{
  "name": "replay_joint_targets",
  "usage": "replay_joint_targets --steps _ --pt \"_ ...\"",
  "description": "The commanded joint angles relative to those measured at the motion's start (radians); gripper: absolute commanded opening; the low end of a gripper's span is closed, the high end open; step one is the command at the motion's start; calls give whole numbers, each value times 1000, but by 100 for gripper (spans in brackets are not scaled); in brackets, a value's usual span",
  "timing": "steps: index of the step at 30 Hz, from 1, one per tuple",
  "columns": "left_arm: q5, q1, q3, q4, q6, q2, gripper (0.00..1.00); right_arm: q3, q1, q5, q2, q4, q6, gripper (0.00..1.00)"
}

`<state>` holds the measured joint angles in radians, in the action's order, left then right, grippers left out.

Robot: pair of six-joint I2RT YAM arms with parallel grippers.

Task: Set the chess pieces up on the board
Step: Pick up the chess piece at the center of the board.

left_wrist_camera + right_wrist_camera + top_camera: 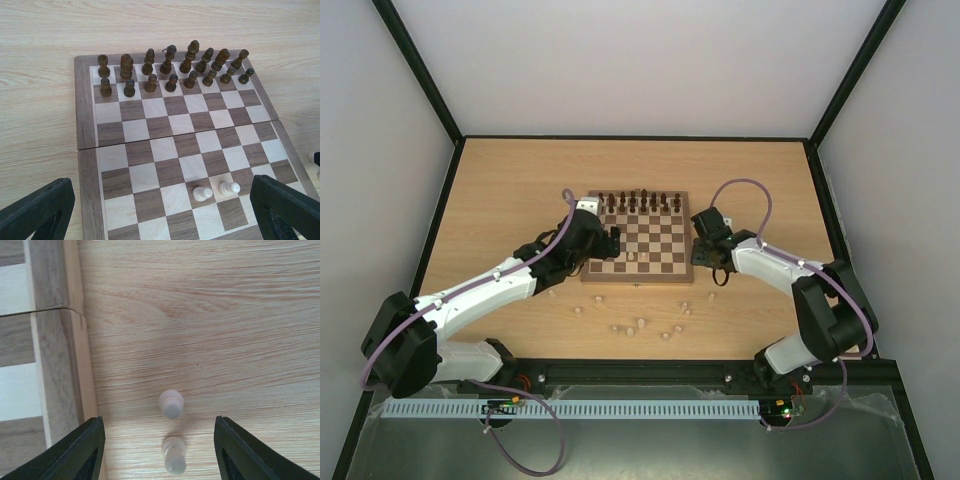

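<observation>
**A:** What is the setting?

**B:** A light wood-grain table (520, 180) fills a booth with plain pale walls (620, 60) and black frame posts (420, 68). Two white arms (480, 285) reach in from the near edge.

**A:** Where is the board?

**B:** The folding chessboard (165, 107) lies flat mid-table, between the arms. The dark brown pieces (172, 70) fill two rows on its far side. The near half is almost bare. Only two pale pawns (202, 193) stand there, on neighbouring squares in what seems to be the pawn row. The loose pale pieces (640, 325) are scattered on the table between the board and the arm bases, probably so either arm can reach them.

**A:** And the grippers?

**B:** The left gripper (160, 210) hangs over the board's near half. Its jaws are spread as wide as they go and hold nothing. The two pawns stand untouched below it.

The right gripper (159, 430) is over bare table just beside the board's right edge. Its jaws are parted and empty, straddling a pair of pale pieces (171, 403). It looks lined up to pick one. They are blurred and seen from above, so I cannot tell their kind.
</observation>
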<state>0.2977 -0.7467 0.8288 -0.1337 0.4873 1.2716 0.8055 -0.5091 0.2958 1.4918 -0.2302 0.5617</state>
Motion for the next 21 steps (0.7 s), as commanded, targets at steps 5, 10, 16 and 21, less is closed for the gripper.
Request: replay_joint_targets --steps 5,10,16,21 --pt "-8 11 -16 -7 5 8 99 37 30 -30 65 -36 -19 56" --pt "-13 15 -17 -5 5 13 99 28 49 -40 87 -20 -26 51" --pt "-18 17 -16 -3 5 18 99 38 63 -32 92 -17 -28 46" --pt "-20 18 -14 -3 3 27 99 68 67 -18 110 -31 -34 42"
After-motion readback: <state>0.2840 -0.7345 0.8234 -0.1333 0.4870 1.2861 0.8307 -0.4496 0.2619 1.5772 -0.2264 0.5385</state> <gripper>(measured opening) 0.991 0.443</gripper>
